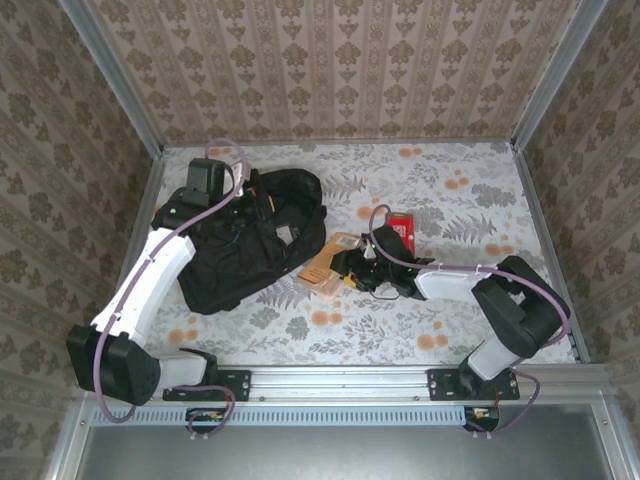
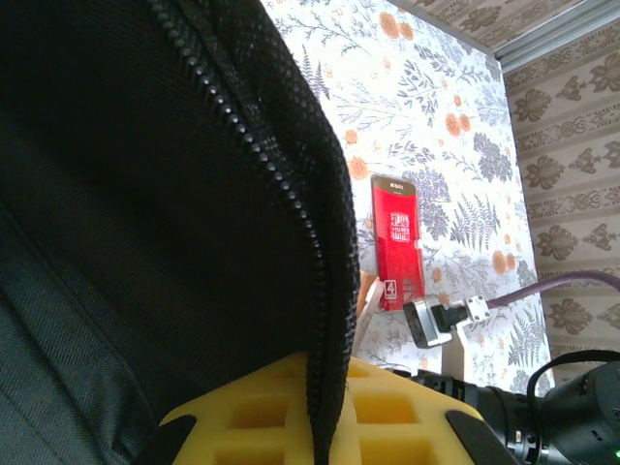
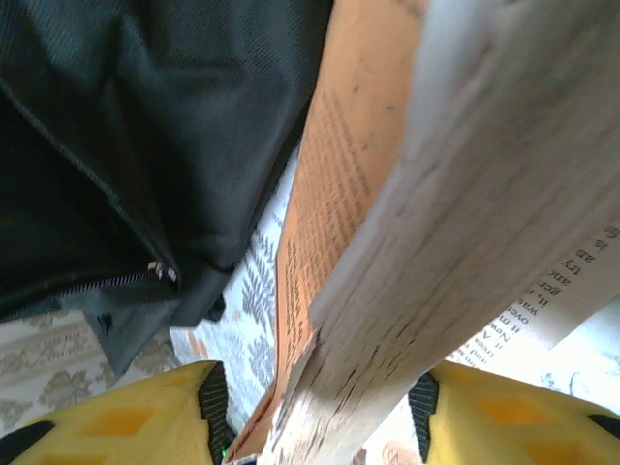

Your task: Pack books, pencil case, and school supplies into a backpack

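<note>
My L gripper (image 2: 325,412) is pinched tight on the zip edge of the backpack (image 1: 240,270), yellow pads (image 2: 252,417) either side of the zip teeth, at the bag's far-left part. Bag lies on the table (image 1: 460,190), left of centre, long axis diagonal from near-left to far-right. My R gripper (image 3: 320,417) sits astride the orange paperback (image 3: 339,194) just beside the bag's right edge. Fingers are apart w/ the page block betw them & a sliver of gap on the cover side, so can't tell if I'm actually clamping it. Cover faces the bag, pages fanned a bit w/ one printed leaf loose on the other side, long axis approx near-to-far. Red book (image 1: 402,228) lies flat further right, apart from the bag, just beyond my R wrist, long axis also roughly near-to-far
</note>
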